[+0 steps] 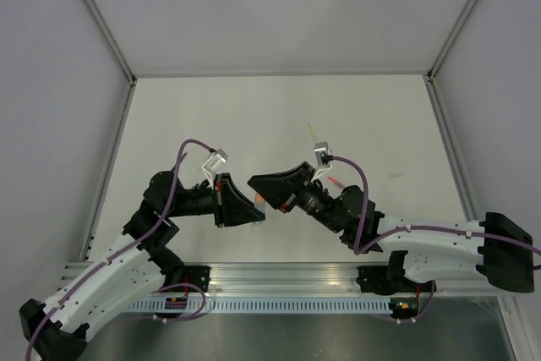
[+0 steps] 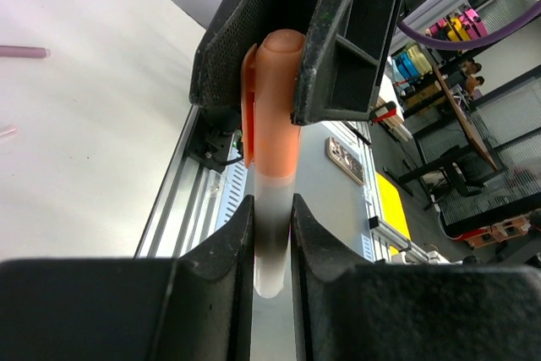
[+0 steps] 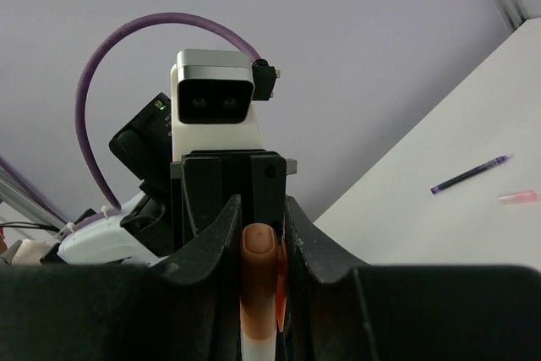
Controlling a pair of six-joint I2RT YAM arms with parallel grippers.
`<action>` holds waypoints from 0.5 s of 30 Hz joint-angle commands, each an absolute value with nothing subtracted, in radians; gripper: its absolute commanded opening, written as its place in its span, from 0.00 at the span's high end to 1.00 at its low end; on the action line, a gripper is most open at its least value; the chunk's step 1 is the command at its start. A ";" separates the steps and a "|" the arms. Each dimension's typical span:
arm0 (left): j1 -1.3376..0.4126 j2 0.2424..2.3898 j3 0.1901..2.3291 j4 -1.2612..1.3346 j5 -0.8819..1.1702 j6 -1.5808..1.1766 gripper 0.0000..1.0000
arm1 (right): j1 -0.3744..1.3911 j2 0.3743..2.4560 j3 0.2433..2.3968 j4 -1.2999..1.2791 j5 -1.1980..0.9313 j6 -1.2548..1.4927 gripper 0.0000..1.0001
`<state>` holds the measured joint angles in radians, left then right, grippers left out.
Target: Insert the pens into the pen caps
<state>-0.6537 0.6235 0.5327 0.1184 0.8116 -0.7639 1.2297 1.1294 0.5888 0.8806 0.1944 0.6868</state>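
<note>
Left gripper jaws pinched the whitish-grey pen; right gripper jaws pinched the orange cap — pen end seated inside the cap.

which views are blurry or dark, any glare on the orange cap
Top view: even, soft light, faint shadows, everything small. Left wrist view: orange cap fairly sharp, only a soft sheen, no hard glare; left tool dark and blurred up close. Right wrist view: right tool near-black and blurred, cap shaded, loose pen on the table crisp.
</note>
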 commanded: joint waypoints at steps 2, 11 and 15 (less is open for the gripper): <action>-0.592 0.661 0.630 0.319 0.573 -0.762 0.98 | 1.276 1.160 0.532 0.710 0.007 0.700 1.00; -0.592 0.709 0.566 0.298 0.677 -0.738 0.98 | 1.249 1.071 0.879 0.229 0.424 0.548 0.50; -0.592 0.748 0.545 0.236 0.629 -0.701 0.98 | 1.204 1.033 1.047 0.062 0.610 0.519 0.41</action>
